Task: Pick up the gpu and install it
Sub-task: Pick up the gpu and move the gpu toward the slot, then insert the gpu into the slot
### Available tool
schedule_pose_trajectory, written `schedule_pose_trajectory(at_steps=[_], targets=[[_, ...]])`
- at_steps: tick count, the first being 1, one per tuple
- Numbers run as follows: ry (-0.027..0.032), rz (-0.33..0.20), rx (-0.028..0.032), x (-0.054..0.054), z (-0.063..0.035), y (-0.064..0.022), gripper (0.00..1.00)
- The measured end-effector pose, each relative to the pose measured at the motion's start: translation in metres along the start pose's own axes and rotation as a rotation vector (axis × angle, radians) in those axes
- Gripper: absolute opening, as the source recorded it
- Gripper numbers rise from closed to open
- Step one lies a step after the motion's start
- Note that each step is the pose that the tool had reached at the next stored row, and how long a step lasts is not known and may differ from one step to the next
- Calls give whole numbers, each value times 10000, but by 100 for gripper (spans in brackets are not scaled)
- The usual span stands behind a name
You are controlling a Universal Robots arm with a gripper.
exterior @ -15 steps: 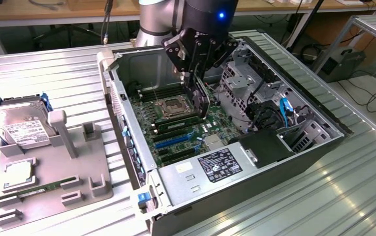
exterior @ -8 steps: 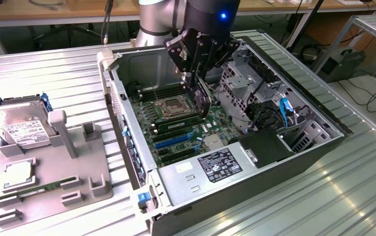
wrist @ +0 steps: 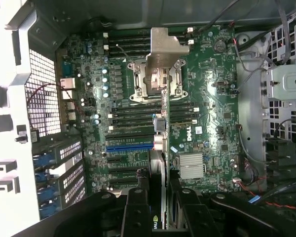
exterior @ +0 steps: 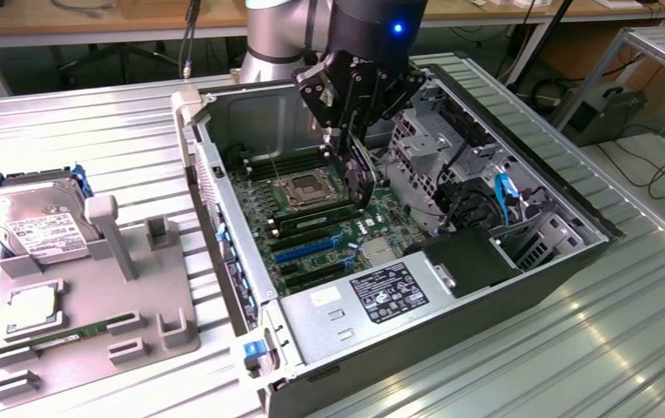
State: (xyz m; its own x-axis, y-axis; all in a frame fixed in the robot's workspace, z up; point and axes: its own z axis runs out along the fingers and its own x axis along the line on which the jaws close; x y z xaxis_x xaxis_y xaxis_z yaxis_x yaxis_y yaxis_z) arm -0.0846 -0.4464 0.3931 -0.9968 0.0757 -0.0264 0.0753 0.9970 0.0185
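Note:
My gripper (exterior: 353, 139) is shut on the gpu (exterior: 363, 178), a thin dark card that hangs edge-down inside the open computer case (exterior: 211, 174), just above the motherboard (exterior: 309, 244). In the wrist view the gpu (wrist: 159, 148) runs edge-on between my two black fingers (wrist: 137, 207), with the gripper (wrist: 160, 202) clamped on its near end. Its silver metal bracket (wrist: 164, 47) sticks out at the far end, over the CPU socket (wrist: 138, 81). The blue expansion slot (wrist: 129, 147) lies just beside the card's edge.
A drive cage and cables (exterior: 472, 187) fill the case on the exterior view's right. On the exterior view's left, a grey fixture (exterior: 124, 313) holds a silver hard drive (exterior: 33, 222), a CPU (exterior: 33, 305) and a RAM stick (exterior: 68, 335).

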Motion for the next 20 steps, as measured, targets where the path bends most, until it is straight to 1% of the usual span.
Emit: schedule_pose_trajectory(at_steps=[10, 20], targets=[[0, -11, -1, -1, 0, 0, 26], [8, -401, -10, -1, 0, 0, 26]])
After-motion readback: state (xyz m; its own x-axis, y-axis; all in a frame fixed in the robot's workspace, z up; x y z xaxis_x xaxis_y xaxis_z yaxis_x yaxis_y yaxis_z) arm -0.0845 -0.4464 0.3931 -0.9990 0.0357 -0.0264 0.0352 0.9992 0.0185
